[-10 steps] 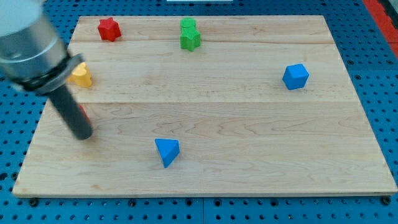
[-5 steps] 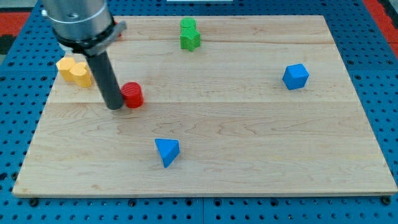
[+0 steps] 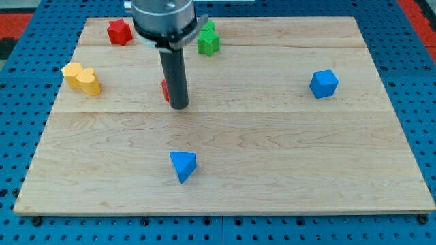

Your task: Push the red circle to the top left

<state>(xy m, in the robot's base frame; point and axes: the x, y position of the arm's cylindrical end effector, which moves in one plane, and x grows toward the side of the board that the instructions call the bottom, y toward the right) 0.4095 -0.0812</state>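
My rod [image 3: 175, 78] looks matt dark; the board [image 3: 272, 136] is pale, smooth wood — the red circle [image 3: 165, 90] plain matt.

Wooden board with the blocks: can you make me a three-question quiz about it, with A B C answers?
1. Where is the red star?
A. the view's top left
B. the view's bottom right
C. the middle

2. How many blue blocks are there?
A. one
B. two
C. four

3. How much of the red circle shows?
A. all of it
B. only a sliver
C. none

Answers:
1 A, it sits near the board's top left corner.
2 B, a blue cube at the view's right and a blue triangle near the bottom.
3 B, the rod hides most of it, my tip right beside it.
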